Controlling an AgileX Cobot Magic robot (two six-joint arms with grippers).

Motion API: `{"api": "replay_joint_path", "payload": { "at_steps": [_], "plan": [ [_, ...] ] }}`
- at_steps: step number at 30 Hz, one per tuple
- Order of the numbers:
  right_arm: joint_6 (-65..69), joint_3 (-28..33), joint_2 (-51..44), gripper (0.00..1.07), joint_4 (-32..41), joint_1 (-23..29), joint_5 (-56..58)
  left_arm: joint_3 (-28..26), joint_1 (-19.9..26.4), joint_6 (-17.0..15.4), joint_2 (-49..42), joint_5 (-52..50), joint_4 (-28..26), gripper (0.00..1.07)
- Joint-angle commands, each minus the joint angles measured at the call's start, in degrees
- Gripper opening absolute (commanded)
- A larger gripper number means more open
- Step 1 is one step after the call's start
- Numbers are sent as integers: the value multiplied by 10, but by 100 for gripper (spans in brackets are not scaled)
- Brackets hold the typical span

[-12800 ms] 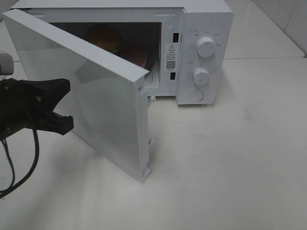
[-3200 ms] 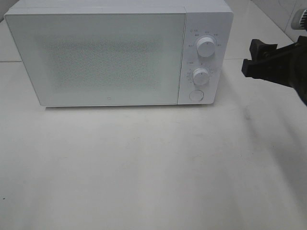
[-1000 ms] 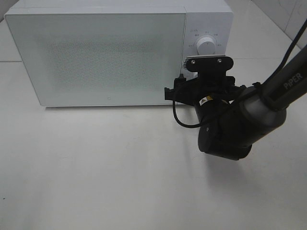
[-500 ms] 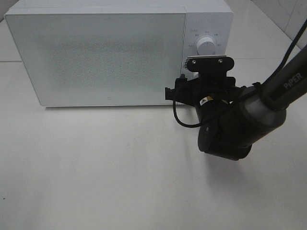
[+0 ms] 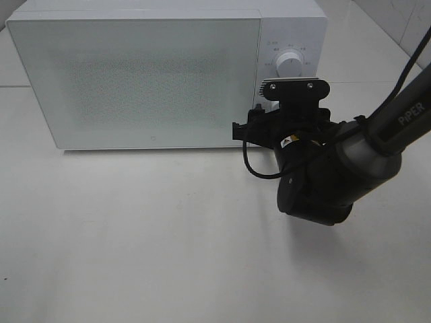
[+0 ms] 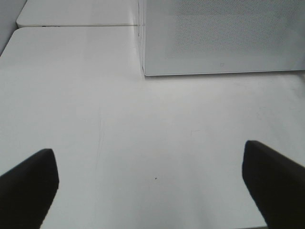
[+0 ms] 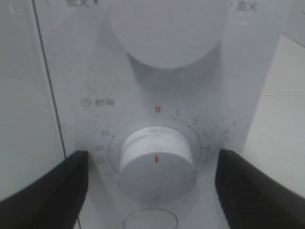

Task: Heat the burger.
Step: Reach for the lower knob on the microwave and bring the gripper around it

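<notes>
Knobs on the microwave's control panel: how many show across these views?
2. The upper knob sits at the top of the panel; the timer knob is below it, flanked by the right end effector, which hides it in the high view.

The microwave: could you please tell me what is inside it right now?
Nothing inside shows. The microwave has its door shut, and the white speckled panel covers the whole cavity, so its contents cannot be seen.
</notes>
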Motion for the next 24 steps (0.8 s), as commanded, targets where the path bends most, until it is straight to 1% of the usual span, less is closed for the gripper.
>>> {"api": "replay_joint_path", "payload": {
  "at_steps": [1,2,3,5,6,7,8,9,10,11,12,15,24],
  "plan": [
    [-10,-4,-12,65,-7,1,-88,1,2,-5,-15,-10,-3,101],
    [-15,-4,-12,62,-7,1,-88,1,2,-5,-15,-10,-3,101],
    [-15,-4,-12,62,-7,1,-88,1,2,-5,-15,-10,-3,101],
    [-23,-4,-12,45,-8,1,-89,1,2,-5,-15,-10,-3,101],
    [-23,-4,-12,45,-8,1,-89,1,2,-5,-15,-10,-3,101],
    [-27,-5,-12,39,-10,1,-89,1,2,-5,-15,-10,-3,101],
    [-32,-5,-12,28,-13,1,-90,1,2,-5,-15,-10,-3,101],
    [-32,-5,-12,28,-13,1,-90,1,2,-5,-15,-10,-3,101],
    [-33,-5,-12,25,-15,1,-90,1,2,-5,-15,-10,-3,101],
    [-33,-5,-12,25,-15,1,-90,1,2,-5,-15,-10,-3,101],
    [-38,-5,-12,19,-23,1,-91,1,2,-5,-15,-10,-3,101],
    [-39,-5,-12,16,-25,1,-91,1,2,-5,-15,-10,-3,101],
    [-38,-5,-12,17,-26,1,-91,1,2,-5,-15,-10,-3,101]
  ]
}}
